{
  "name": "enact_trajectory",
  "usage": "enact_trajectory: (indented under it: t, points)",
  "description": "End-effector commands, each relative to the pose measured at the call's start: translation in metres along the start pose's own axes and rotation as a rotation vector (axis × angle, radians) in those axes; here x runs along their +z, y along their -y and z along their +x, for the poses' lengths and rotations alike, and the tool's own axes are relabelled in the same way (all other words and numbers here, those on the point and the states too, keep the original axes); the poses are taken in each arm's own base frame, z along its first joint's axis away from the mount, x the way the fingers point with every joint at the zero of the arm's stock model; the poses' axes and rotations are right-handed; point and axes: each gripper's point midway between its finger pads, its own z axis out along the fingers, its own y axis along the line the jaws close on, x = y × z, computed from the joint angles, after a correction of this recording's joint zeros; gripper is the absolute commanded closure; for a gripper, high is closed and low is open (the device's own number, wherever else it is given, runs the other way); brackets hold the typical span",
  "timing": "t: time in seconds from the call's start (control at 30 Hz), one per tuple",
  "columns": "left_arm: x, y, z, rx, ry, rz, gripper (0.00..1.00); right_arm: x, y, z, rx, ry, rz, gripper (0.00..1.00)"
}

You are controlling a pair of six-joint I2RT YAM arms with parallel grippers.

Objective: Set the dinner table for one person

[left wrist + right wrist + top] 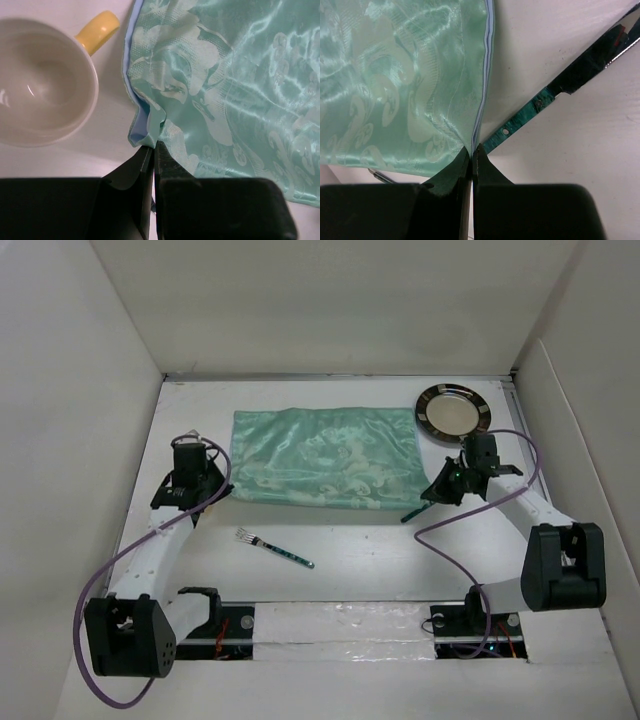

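A mint-green patterned placemat [325, 458] lies spread on the white dinner table [400, 560]. My left gripper [226, 483] is shut on the placemat's left edge [145, 131], which bunches up at the fingertips. My right gripper [430, 496] is shut on the placemat's right edge [479, 127]. A knife [572, 77] with a teal handle lies just right of that grip, its handle end [410, 514] sticking out below the gripper. A fork [273, 549] lies in front of the placemat. A dark-rimmed plate [453, 412] sits at the back right.
A cream mug [40, 82] with a yellow handle stands just left of the placemat beside my left gripper; in the top view it is mostly hidden under the arm. White walls [70, 440] close in the table on three sides.
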Motion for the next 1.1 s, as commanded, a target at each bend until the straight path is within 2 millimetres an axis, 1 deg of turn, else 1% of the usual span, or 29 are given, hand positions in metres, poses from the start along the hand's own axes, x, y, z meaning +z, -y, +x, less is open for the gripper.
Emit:
enact_trajectory:
  t: [0.0,0.13,0.17,0.23,0.27,0.3,0.37,0.43,0.47,0.5,0.53,0.57,0.6,0.63,0.7,0.73,0.77,0.8,0.83,0.87,0.9,0.93,0.97,1.0,1.03,1.07]
  points:
    - [-0.008,0.003,0.006,0.019,-0.015,0.013,1.0,-0.011,0.0,-0.003,-0.026,0.033,0.005,0.97]
    - [-0.008,0.008,0.018,-0.004,-0.086,0.032,1.0,-0.013,0.0,-0.005,-0.029,0.035,0.015,0.96]
    - [-0.006,-0.001,0.022,-0.015,-0.095,-0.014,1.0,-0.012,-0.003,-0.002,-0.03,0.022,0.01,0.95]
    - [-0.005,-0.003,0.023,-0.027,-0.099,-0.03,1.0,-0.011,-0.001,-0.001,-0.023,0.019,0.019,0.94]
    - [-0.005,-0.003,0.021,-0.027,-0.097,-0.035,0.99,-0.01,-0.003,0.004,-0.034,0.008,0.027,0.94]
    - [-0.005,-0.003,0.021,-0.027,-0.097,-0.035,0.99,-0.01,-0.003,0.004,-0.034,0.008,0.027,0.94]
    - [-0.006,-0.003,0.018,-0.028,-0.088,-0.043,0.98,-0.009,0.002,0.006,-0.027,0.005,0.048,0.93]
    - [-0.007,-0.003,0.015,-0.03,-0.079,-0.047,0.94,-0.007,0.005,0.008,-0.022,-0.003,0.059,0.93]
    - [-0.007,-0.004,0.015,-0.032,-0.077,-0.051,0.86,-0.007,0.005,0.009,-0.022,-0.008,0.063,0.93]
    - [-0.008,-0.003,0.013,-0.033,-0.074,-0.049,0.81,-0.006,0.004,0.013,-0.03,-0.021,0.061,0.92]
    - [-0.008,-0.007,0.008,-0.029,-0.05,-0.073,0.78,-0.007,0.004,0.013,-0.034,-0.023,0.064,0.89]
    - [-0.009,-0.007,0.004,-0.028,-0.037,-0.078,0.73,-0.006,0.004,0.016,-0.039,-0.037,0.068,0.88]
    - [-0.011,-0.006,0.001,-0.026,-0.029,-0.078,0.69,-0.007,0.003,0.015,-0.04,-0.034,0.073,0.86]
    - [-0.014,-0.002,-0.006,-0.024,-0.012,-0.069,0.66,-0.009,0.005,0.012,-0.038,-0.021,0.09,0.78]
    - [-0.018,0.005,-0.015,-0.013,0.008,-0.043,0.59,-0.014,0.003,0.004,-0.038,0.011,0.1,0.68]
    - [-0.023,0.012,-0.024,-0.012,0.026,-0.026,0.59,-0.019,-0.005,-0.006,-0.042,0.043,0.091,0.62]
    - [-0.026,0.016,-0.03,-0.007,0.038,-0.011,0.59,-0.024,-0.01,-0.011,-0.045,0.053,0.084,0.58]
    - [-0.028,0.021,-0.034,-0.004,0.04,0.006,0.59,-0.029,-0.014,-0.021,-0.032,0.082,0.084,0.54]
    - [-0.033,0.034,-0.045,-0.001,0.049,0.049,0.59,-0.038,-0.025,-0.037,-0.033,0.13,0.071,0.48]
    - [-0.035,0.039,-0.05,0.002,0.056,0.065,0.6,-0.042,-0.029,-0.047,-0.025,0.159,0.068,0.46]
    - [-0.038,0.048,-0.053,0.009,0.05,0.1,0.65,-0.044,-0.034,-0.055,-0.02,0.18,0.064,0.44]
    - [-0.043,0.06,-0.065,0.015,0.072,0.141,0.67,-0.049,-0.035,-0.068,0.012,0.215,0.059,0.44]
    - [-0.046,0.068,-0.072,0.018,0.088,0.17,0.74,-0.053,-0.045,-0.088,0.017,0.275,0.024,0.47]
    - [-0.05,0.084,-0.078,0.036,0.103,0.237,0.81,-0.049,-0.046,-0.098,0.042,0.294,0.019,0.57]
    - [-0.056,0.096,-0.089,0.043,0.125,0.286,0.87,-0.047,-0.048,-0.108,0.084,0.316,0.005,0.91]
    - [-0.061,0.106,-0.095,0.048,0.141,0.33,1.0,-0.053,-0.05,-0.131,0.111,0.372,-0.024,1.0]
